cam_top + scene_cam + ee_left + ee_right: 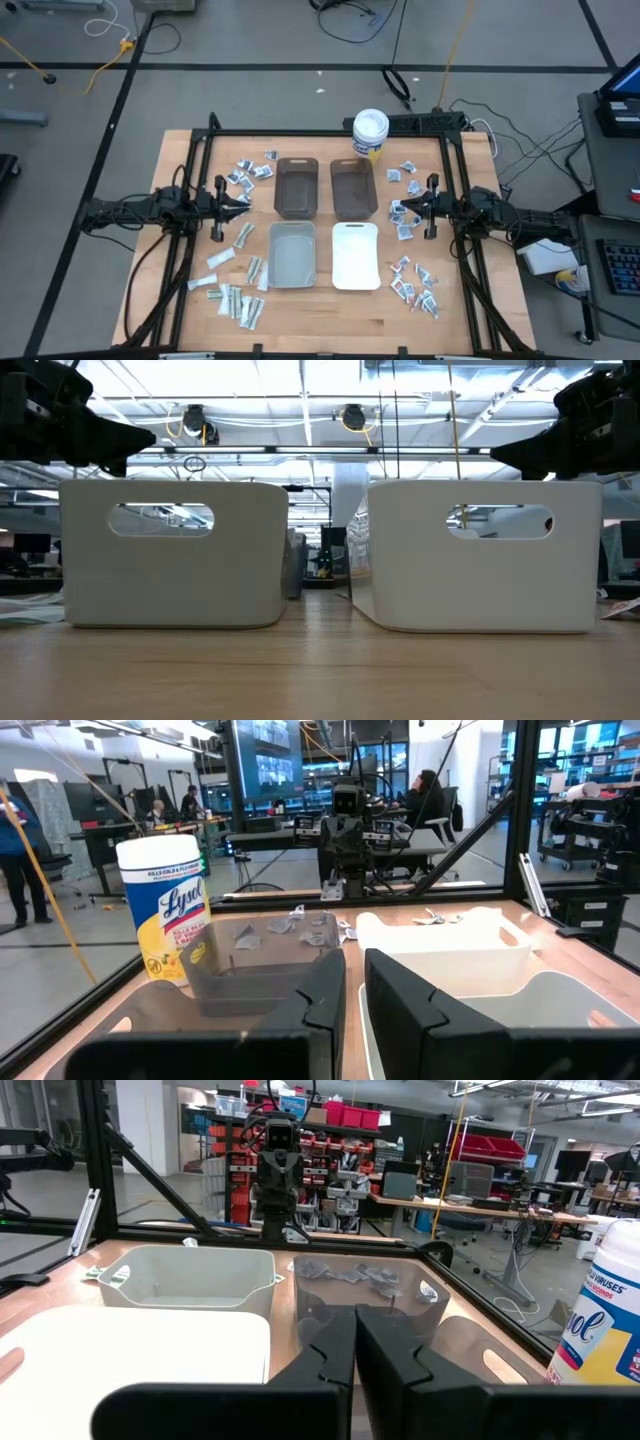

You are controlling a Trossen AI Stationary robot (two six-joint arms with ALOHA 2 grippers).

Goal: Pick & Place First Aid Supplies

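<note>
Wooden table (330, 335): pale planks inside a black frame, four bins in the middle, packets scattered on both sides.
Left packets (236, 296): small flat sealed white-to-silver first aid packets and longer pale strips lie loose on the wood left of the bins, a second cluster (252, 172) farther back.
Left gripper (243, 203): hangs above the table between those clusters, pointing at the bins; its fingers are nearly together with a narrow slit between them and hold nothing.
Grey bin (292, 255): rectangular, near side, left of centre; no packets show in it.
Brown bins (297, 186): two translucent brown rectangular bins at the far side, the second (353, 188) to its right.
White bin (355, 256): rectangular, near side, right of centre.
White round tub (369, 132): yellow-labelled wipes tub standing behind the brown bins.
Right gripper (405, 208): hangs just right of the bins, fingers clenched shut on nothing.
Right packets (416, 283): red-marked packets lie on the wood right of the bins, more (405, 175) farther back.
Risk: judging from here, thin flat packets may slip or come up in pairs, since they overlap; fingers that descend shut would only push them across the wood.
</note>
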